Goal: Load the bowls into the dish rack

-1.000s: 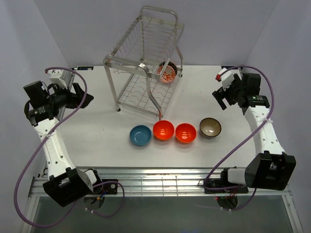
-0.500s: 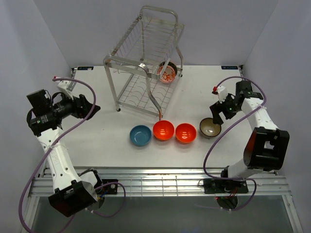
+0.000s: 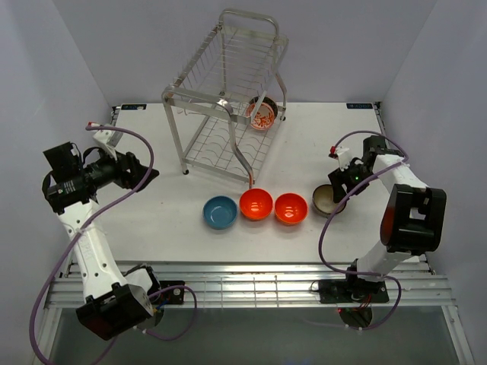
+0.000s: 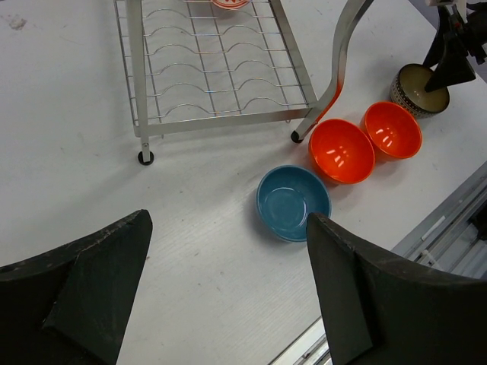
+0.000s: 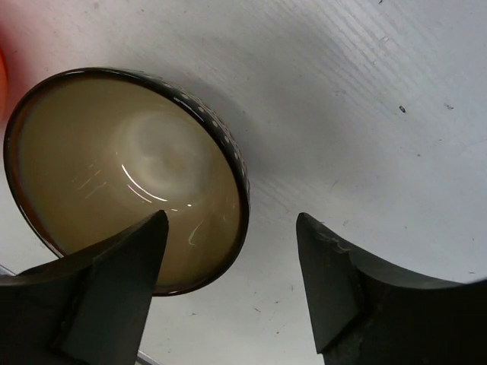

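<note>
Your left jaws sit mid left in the top view, wide open and holding nothing. Both dark fingers (image 4: 91, 281) hang above bare surface (image 3: 152, 220), well apart from any bowl.

The dish rack (image 3: 196, 97) stands upper center, upright, with its upper basket empty. The red-and-white bowl (image 3: 262, 114) is in the lower tier at the far right end, tipped on edge.

Four bowls sit upright in a row on the surface, below the rack at center:
- The blue bowl (image 3: 220, 211) is leftmost.
- The first orange bowl (image 3: 256, 204) is next, just beside the rack's front leg (image 4: 327, 99).
- The second orange bowl (image 3: 291, 208) follows, its rim close to the first one's.
- The dark brown bowl (image 3: 329, 199), cream inside, is at the right end, slightly apart from the others.

Your right jaws are at center right, down on the brown bowl. They're open and straddle its right rim. In the right wrist view, one finger (image 5: 114, 289) is over the cream inside and the other finger (image 5: 342, 296) is outside, over the surface. You can't tell whether either finger touches the rim. The bowl's on the surface, not lifted.
</note>
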Available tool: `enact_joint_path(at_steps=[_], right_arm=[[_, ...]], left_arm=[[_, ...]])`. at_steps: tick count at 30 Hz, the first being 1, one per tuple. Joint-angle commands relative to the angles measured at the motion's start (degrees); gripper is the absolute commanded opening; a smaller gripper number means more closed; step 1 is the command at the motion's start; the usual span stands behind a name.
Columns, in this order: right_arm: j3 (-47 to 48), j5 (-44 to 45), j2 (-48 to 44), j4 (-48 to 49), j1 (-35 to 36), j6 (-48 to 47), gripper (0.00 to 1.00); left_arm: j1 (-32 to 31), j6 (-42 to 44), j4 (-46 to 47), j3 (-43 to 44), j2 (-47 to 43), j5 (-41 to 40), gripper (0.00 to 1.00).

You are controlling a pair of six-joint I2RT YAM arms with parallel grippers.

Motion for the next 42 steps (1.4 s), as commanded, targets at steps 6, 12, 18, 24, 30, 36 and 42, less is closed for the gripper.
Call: enact_joint_path(at_steps=[6,12,18,24,30,36,42], right_arm=[[0.78,-0.27,2.69,0.99,-0.75,0.09,0.62],[2.54,0.52,4.89,0.29,-0.92,1.23,0.54],[2.98,0.35,6.21,0.11,-0.84,1.67,0.36],[4.65,-1.14,4.29,-0.07,-0.84,3.17,0.08],[5.09,-1.94,-6.07,9.23,-0.58,10.71,0.08],[-1.39,6.66,-17.68,30.03,5.91,14.07,0.08],[-10.19,24.13,-20.68,55.23,17.61,5.2,0.08]], left_arm=[[0.22,1.4,-0.73,0.42,0.39,1.22,0.92],[0.22,1.31,-0.65,0.86,1.36,1.04,0.91],[0.22,0.7,-0.03,0.25,1.62,0.69,0.9],[0.22,0.17,0.41,0.16,2.15,0.16,0.9],[0.31,-3.08,2.6,0.34,3.2,0.16,0.9],[0.22,-11.87,9.19,0.69,3.64,-1.59,0.91],[0.22,-18.55,13.68,0.95,4.52,-1.59,0.93]])
